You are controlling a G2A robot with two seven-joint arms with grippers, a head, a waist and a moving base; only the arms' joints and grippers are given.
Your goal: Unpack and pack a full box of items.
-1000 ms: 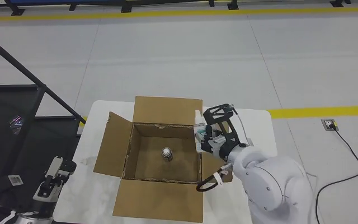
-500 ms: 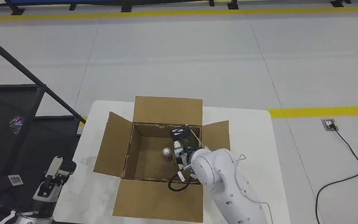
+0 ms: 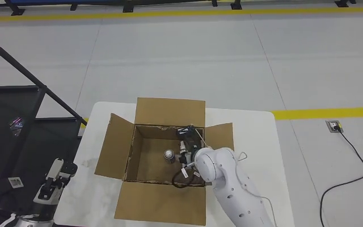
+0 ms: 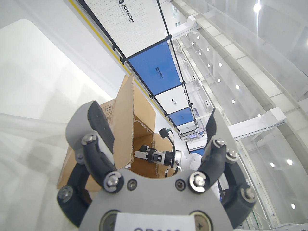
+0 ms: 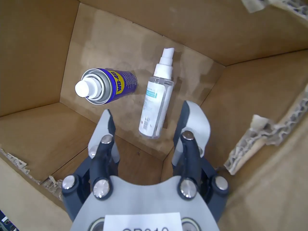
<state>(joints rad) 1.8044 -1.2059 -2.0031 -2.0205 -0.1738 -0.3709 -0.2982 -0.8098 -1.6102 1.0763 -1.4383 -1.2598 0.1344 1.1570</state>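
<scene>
The box [image 3: 170, 110] is set open on the worktop [image 3: 255, 130], with a spray can [image 5: 105, 85] upright and a spray bottle [image 5: 156, 97] laid flat inside. The right gripper [image 5: 146, 110] is held wide and empty just above the bottle; the left gripper [image 4: 154, 111], also wide, is well apart from the box.

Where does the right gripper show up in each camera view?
Top view: right gripper inside the cardboard box, beside the blue spray can.
Left wrist view: right gripper far off, inside the cardboard box.
Right wrist view: right gripper in front, open over the lying clear bottle.
Shared landmark: the cardboard box.
</scene>
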